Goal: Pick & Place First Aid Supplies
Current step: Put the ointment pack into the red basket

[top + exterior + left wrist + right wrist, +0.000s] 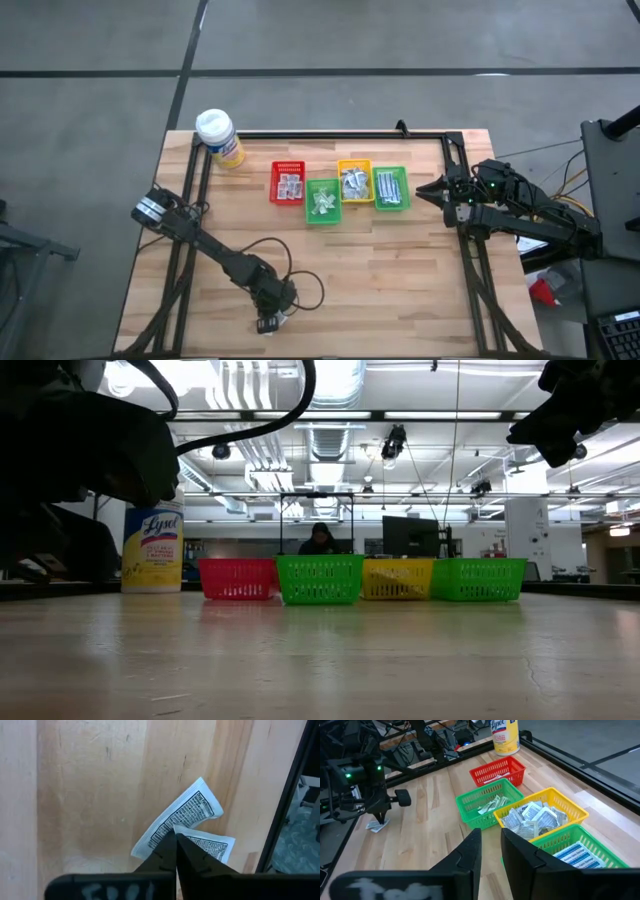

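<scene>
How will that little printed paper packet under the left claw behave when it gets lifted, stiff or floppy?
Probably floppy: the printed packet looks thin and flat, with one end curling off the table. Likely very light, so it may slide if nudged. The left gripper is shut on its edge, beside a second packet that might drag along.

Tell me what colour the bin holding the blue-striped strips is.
Green; the bin with the strips shows best in the right wrist view.

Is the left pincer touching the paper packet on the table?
Touching. The left wrist view shows the left pincer shut with its tips pressed onto the upper packet lying on the table.
</scene>
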### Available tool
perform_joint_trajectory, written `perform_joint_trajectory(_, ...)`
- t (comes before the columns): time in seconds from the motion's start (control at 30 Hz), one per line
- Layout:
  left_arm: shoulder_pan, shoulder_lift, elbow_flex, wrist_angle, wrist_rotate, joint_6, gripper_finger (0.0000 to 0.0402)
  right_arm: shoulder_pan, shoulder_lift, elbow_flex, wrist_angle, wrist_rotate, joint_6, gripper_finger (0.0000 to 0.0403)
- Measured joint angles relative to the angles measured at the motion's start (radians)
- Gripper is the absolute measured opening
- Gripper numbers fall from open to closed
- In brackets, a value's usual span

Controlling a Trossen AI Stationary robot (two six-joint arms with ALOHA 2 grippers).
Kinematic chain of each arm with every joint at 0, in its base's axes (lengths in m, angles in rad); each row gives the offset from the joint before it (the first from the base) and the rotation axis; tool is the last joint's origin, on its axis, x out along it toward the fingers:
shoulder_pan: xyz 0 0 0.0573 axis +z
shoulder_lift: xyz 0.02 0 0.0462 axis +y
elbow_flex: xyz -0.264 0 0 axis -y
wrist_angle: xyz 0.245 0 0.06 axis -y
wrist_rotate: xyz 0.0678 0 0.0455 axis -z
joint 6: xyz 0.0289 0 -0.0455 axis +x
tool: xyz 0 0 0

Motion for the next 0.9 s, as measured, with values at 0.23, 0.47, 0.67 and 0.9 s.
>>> perform_joint_trajectory(0.23,0.000,-0.108,-0.003,-0.046,0.025,-0.028,0.0000,0.000,0.000,0.000,0.000,0.000,0.000,0.0076)
perform_joint_trajectory(0.47,0.008,-0.259,-0.002,-0.144,0.013,-0.091,0.0000,0.000,0.000,0.000,0.000,0.000,0.000,0.0084)
perform_joint_trajectory(0.67,0.044,-0.388,0.000,-0.178,-0.259,-0.150,0.0000,0.000,0.000,0.000,0.000,0.000,-0.001,0.0078)
perform_joint_trajectory(0.9,0.087,-0.513,0.024,-0.158,-0.732,-0.098,0.0000,0.000,0.000,0.000,0.000,0.000,-0.002,0.0068)
